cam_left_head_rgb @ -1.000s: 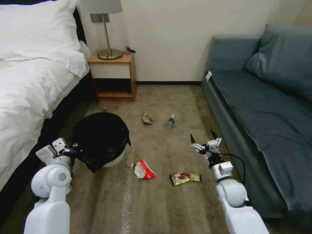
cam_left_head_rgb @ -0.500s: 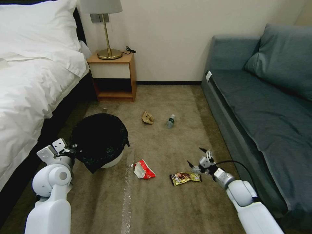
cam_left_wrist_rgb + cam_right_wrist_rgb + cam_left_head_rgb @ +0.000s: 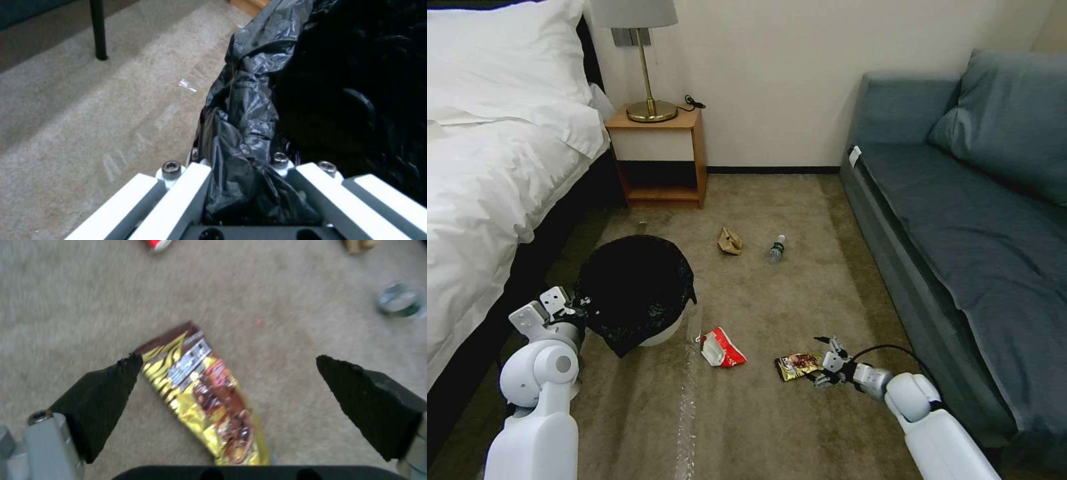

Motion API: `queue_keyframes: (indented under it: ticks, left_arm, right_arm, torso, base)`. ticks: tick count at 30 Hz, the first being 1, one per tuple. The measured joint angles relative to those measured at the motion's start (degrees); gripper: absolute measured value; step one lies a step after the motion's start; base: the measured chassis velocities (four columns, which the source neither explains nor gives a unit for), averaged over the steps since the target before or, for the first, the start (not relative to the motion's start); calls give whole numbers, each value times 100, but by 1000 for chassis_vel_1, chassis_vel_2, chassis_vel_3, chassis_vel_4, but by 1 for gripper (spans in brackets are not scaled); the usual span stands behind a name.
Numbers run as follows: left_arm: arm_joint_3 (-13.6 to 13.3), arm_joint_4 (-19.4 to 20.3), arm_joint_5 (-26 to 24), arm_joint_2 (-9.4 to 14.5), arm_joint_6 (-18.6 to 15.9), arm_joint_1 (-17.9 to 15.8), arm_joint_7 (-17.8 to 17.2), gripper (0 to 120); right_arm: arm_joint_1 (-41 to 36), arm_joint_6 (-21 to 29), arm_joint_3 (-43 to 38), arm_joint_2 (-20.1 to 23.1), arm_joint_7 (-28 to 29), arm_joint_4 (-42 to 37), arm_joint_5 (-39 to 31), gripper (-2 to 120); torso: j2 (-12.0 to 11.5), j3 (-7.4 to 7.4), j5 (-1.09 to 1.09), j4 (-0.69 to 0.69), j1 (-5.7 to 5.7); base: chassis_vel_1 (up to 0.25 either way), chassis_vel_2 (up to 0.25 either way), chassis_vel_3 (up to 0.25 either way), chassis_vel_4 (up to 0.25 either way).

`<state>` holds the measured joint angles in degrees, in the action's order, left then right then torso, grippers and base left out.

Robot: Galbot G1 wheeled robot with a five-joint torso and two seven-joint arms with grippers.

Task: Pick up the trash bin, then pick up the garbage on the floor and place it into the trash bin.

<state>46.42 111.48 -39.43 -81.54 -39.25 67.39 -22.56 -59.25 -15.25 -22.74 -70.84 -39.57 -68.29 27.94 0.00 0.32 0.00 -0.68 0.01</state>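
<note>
The trash bin (image 3: 664, 329) is white with a black bag liner (image 3: 249, 110) over its rim and stands tilted on the left of the carpet. My left gripper (image 3: 575, 309) is shut on the rim and liner at the near-left side. My right gripper (image 3: 823, 363) is open, low over the carpet, with its fingers (image 3: 104, 396) to either side of the gold-brown snack wrapper (image 3: 798, 365), which lies flat (image 3: 209, 396). The rest of the garbage lies loose: a red-and-white carton (image 3: 722, 349), a tan paper wad (image 3: 730, 241) and a small clear bottle (image 3: 776, 248).
A white bed (image 3: 487, 173) runs along the left, with a wooden nightstand (image 3: 660, 157) and lamp at the far wall. A blue sofa (image 3: 974, 233) lines the right, close to my right arm. A clear plastic strip (image 3: 689, 393) lies on the carpet near the carton.
My right gripper has dropped from well above the carpet, come nearer and moved left, down over the snack wrapper, staying open. The left arm and the bin have shifted slightly.
</note>
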Motion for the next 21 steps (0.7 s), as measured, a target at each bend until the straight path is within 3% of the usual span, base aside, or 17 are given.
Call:
queue_keyframes:
  ticks: [13, 21]
  left_arm:
    - [-51, -165, 61, -2, 39, -106, 17, 3]
    - [-86, -165, 99, 10, 57, -121, 8, 3]
  right_arm:
    - [153, -174, -327, -22, -125, 629, 305, 100]
    - [282, -352, -431, -180, 510, 1054, 697, 100]
  torso:
    - [0, 0, -1, -2, 0]
    - [0, 0, 0, -1, 0]
  base:
    - [0, 0, 0, 0]
    - [0, 0, 0, 0]
